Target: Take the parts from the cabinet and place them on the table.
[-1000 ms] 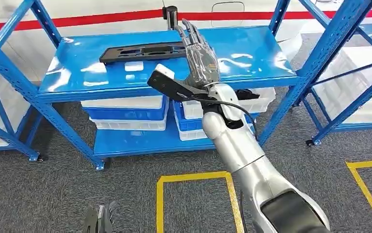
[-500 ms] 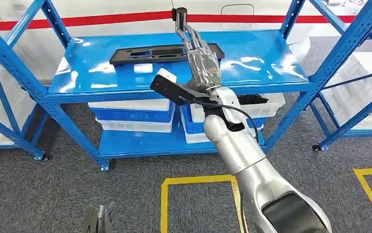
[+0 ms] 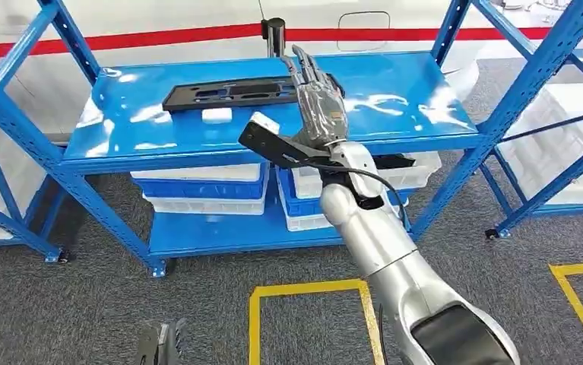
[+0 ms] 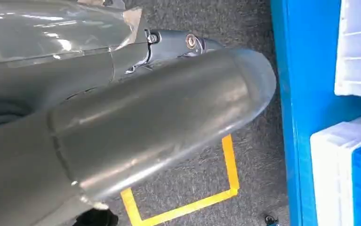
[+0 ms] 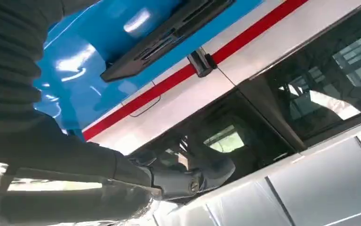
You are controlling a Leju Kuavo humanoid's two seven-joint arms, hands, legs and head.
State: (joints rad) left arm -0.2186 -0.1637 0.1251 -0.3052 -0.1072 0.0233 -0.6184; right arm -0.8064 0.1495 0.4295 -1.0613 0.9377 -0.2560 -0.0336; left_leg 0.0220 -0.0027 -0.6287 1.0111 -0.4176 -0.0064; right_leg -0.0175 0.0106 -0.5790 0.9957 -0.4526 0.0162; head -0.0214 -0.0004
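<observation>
Head view is showing the right hand (image 3: 320, 106) reaching up over the top shelf (image 3: 394, 99) of the blue rack, its fingers (image 3: 308, 67) stretched out straight and spread apart, gripping nothing; whether the fingertips are touching the long black part (image 3: 227, 93) cannot be told, since the hand is overlapping the part's right end. That part is lying flat along the back of the shelf, in the upper middle of the frame, with a small white block (image 3: 217, 115) just in front of it. A black post (image 3: 275, 34) is standing behind the shelf against a white wall carrying a red stripe (image 3: 144, 36). White and blue bins (image 3: 201, 186) are sitting on the lower shelf, and yellow tape lines (image 3: 307, 287) are marking the grey carpet at the bottom of the frame. Right wrist view is catching the black part (image 5: 169, 35) on the blue shelf from close by, plus dark windows above the red stripe. Left wrist view is looking past the left hand (image 4: 122, 108), whose finger spread cannot be told, toward carpet, yellow tape (image 4: 216, 197) and white bins (image 4: 357, 52).
</observation>
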